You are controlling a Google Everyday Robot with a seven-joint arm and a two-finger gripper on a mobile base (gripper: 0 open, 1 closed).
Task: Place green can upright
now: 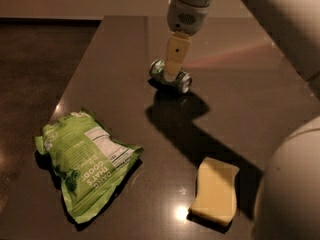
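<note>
Camera view shows the can [182, 80] lying on its side in the upper middle of the frame, on the dark table [125, 49], with its silver ends pointing upper left and lower right. The tool [171, 75] hangs straight down over the can's middle, its pale yellow tip covering part of the label but still well above it. Whether the tool is open or closed cannot be told from this angle. The white arm [270, 14] comes in from the upper right corner, and its shadow falls across the table below and right of the can. A light-green bag [85, 171] lies flat at lower left, well apart from the can. A yellow block [215, 191] lies at lower right, near the table's front edge.
</note>
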